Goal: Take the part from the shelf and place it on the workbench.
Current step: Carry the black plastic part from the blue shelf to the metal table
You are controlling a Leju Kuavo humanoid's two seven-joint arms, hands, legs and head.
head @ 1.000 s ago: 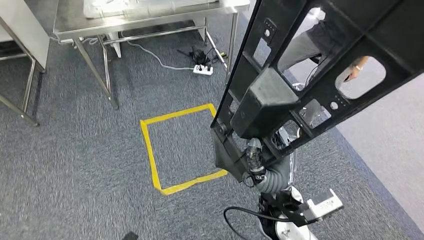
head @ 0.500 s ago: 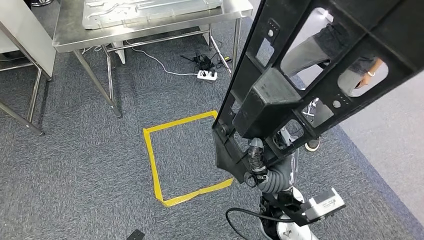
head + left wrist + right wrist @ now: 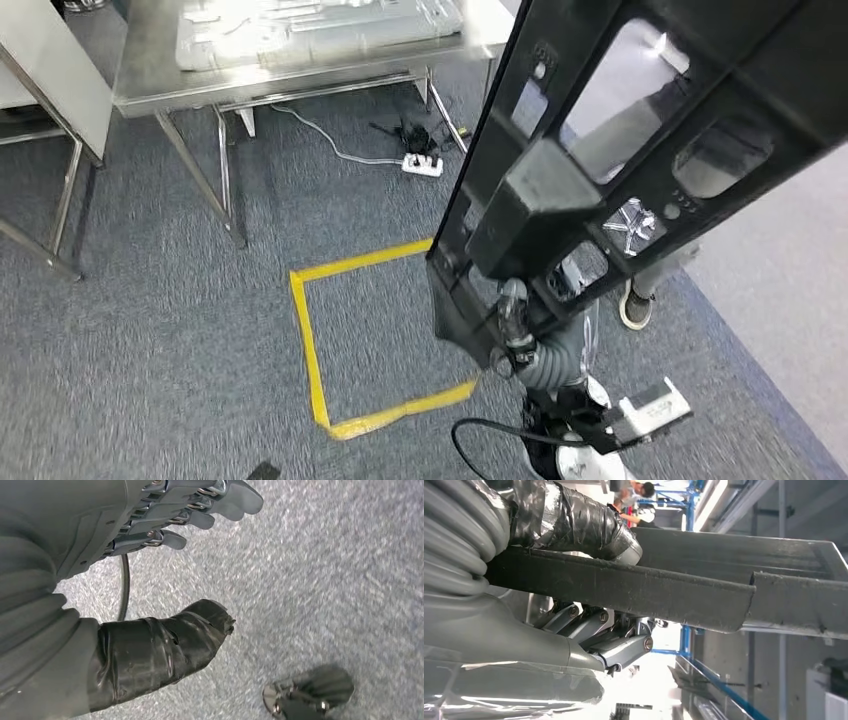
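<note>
Part: a long black frame (image 3: 640,150), flat and rigid, matt in finish, with several rounded window-like cut-outs through it; the floor shows through these holes.
Part, middle: a raised black box-shaped block sits on its face, just above the fingers in the head view.
Part, small details: small round holes and a few pale dots along the rails beside the cut-outs.
Part, edge: in the right wrist view the part (image 3: 664,587) shows as a thin dark strip with a rough, slightly chipped rim and a stepped joint further out from the fingers.
Part, place: held up in the air over the carpet, slanting up and away from the fingers, well apart from the counter (image 3: 300,70).
Right hand: the right hand (image 3: 512,322) grips the lower end of the part; the taped thumb (image 3: 574,522) presses one face and the fingers (image 3: 614,645) lie curled under the other, so the edge is clamped between them.
Left hand: the left hand (image 3: 125,580) hangs over the carpet, its fingers (image 3: 200,510) spread apart from the taped thumb, holding nothing.
Floor: grey carpet with a square of yellow tape (image 3: 370,335) beside the fingers of the right hand.
Counter: steel, with a pale tray (image 3: 310,25) on top, far beyond the fingers.
Behind the part: a shoe (image 3: 634,306) near the part's lower rail.
</note>
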